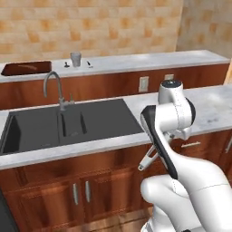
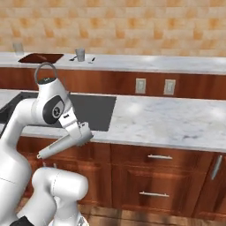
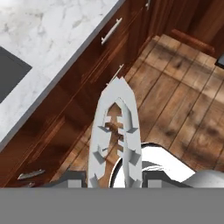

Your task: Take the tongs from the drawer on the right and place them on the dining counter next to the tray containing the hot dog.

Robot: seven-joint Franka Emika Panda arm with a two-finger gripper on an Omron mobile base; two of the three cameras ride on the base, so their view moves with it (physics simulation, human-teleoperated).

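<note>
The silver-grey tongs (image 3: 116, 131) are held by my gripper (image 3: 114, 179), which is shut on their gripping end. Their joined end points away from the hand, over the wood floor. In the base views the tongs (image 2: 56, 148) (image 1: 147, 160) slant down in front of the lower cabinets, below the gripper (image 2: 81, 134). The dark reddish-brown tray (image 1: 26, 68) (image 2: 40, 58) lies on the dining counter (image 1: 149, 59) (image 2: 154, 64). The hot dog in it is too faint to make out.
A black sink (image 1: 68, 124) with a faucet (image 1: 53, 86) is set in the near marble worktop (image 2: 167, 121). Shut cabinet doors with metal handles (image 2: 160, 156) are below it. A cup (image 1: 75, 59) and a small dark spoon (image 2: 92, 59) stand right of the tray.
</note>
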